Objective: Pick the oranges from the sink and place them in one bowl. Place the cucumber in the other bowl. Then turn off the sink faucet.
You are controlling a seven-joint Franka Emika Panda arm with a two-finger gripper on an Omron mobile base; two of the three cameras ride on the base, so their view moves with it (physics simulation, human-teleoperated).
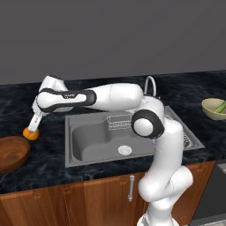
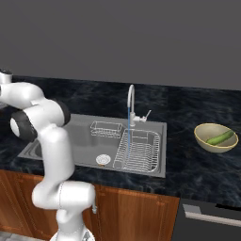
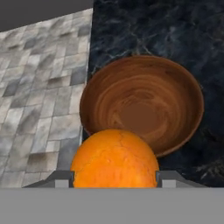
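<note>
While you carry: gripper (image 1: 32,130) clamps an orange (image 3: 114,158), short of the wooden bowl (image 3: 142,103).
Risk: releasing early rolls it onto the counter (image 1: 48,163).

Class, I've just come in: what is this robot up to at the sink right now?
The white arm's gripper holds a small round orange fruit over the dark counter, just short of the wide reddish-brown wooden bowl, which looks empty. The stubby green cucumber already lies in the olive-yellow bowl. Blue water runs from the tall chrome faucet into the grey steel sink.
</note>
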